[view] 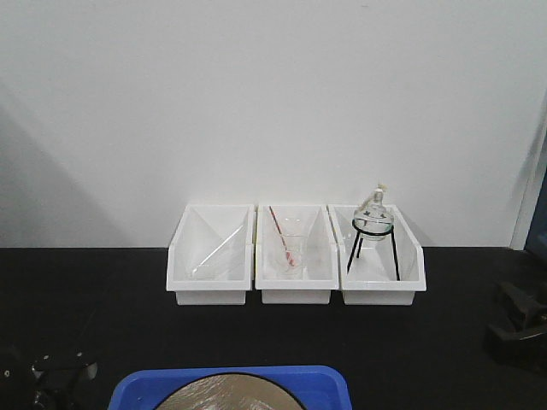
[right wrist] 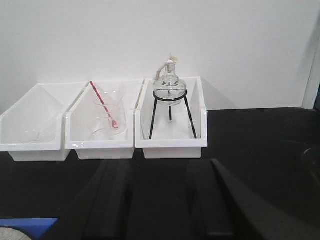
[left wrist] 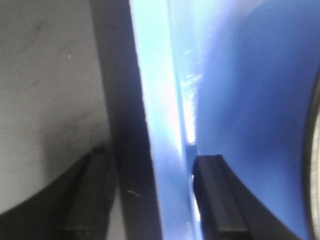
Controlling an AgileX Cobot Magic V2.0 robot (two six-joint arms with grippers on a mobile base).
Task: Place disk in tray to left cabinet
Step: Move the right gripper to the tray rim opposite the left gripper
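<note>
Where the left gripper (left wrist: 152, 156) meets the tray (left wrist: 160, 100), its jaws straddle the blue rim. The inner finger (left wrist: 215, 200) sits against the rim's inside face and the outer one stands apart from it, so the grip is not closed. Inward of that inner finger, the disk (left wrist: 315, 165) lies in the tray, with only its edge visible. The right gripper (right wrist: 165, 162) hangs spread and empty over the black table (right wrist: 260, 145) — three white bins (right wrist: 100, 147) stand ahead of it.
</note>
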